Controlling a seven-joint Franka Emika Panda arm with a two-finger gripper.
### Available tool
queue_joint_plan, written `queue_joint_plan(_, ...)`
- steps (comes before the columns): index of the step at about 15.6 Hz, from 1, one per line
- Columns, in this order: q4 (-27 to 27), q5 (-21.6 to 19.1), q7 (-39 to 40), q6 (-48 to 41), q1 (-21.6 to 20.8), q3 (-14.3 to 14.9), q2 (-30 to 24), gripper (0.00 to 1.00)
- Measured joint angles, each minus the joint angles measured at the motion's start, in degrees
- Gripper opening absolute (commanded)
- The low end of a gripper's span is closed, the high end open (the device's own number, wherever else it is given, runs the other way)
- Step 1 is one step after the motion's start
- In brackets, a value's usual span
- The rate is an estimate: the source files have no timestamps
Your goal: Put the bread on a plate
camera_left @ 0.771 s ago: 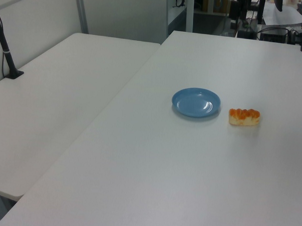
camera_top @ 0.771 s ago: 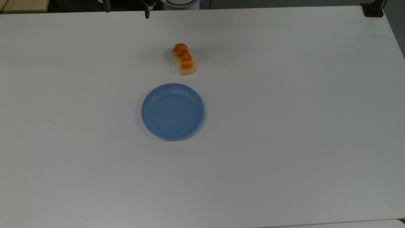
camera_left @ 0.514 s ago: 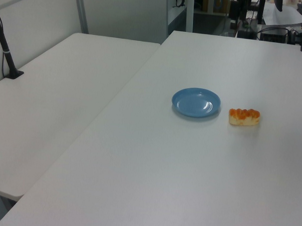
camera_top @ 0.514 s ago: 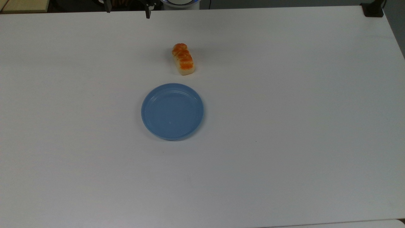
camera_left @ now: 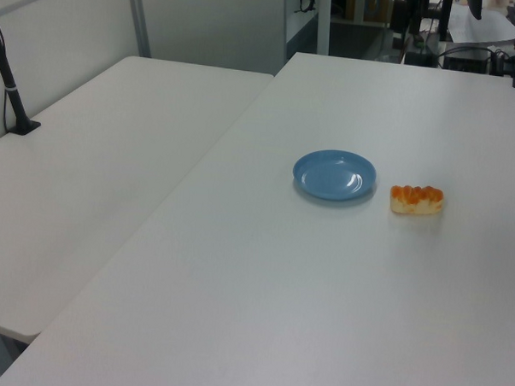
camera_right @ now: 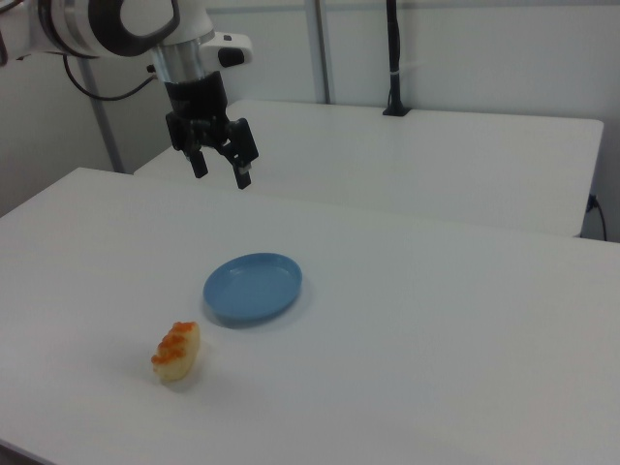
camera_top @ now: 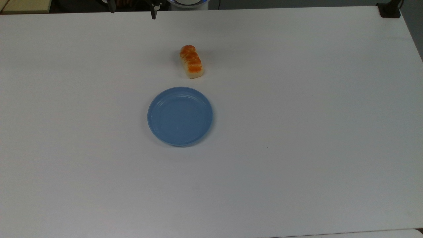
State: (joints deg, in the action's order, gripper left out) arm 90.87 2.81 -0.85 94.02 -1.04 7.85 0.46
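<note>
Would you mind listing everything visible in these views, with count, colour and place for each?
bread: one, cream sides with orange-brown top, lying on the table just beyond the plate toward the top view's upper edge, not touching it.
plate: one, light blue, flat on the table near the top view's centre, nothing on it.
table: one, white, holding both items.
second table: one, white, on the left view's left.
black post: one, clamped to the second table.
gripper: one, black, fingers apart, raised above the table behind the plate in the right view.
</note>
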Motion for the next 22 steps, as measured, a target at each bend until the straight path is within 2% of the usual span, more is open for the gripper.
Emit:
queue_joint_plan(14, 1.3, 0.0, 2.0, 0.0, 0.0, -0.1, -0.6, 1.0)
queue_joint_plan(22, 12.5, -0.1, 8.8, 4.9, -0.4, -0.4, -9.3, 1.0)
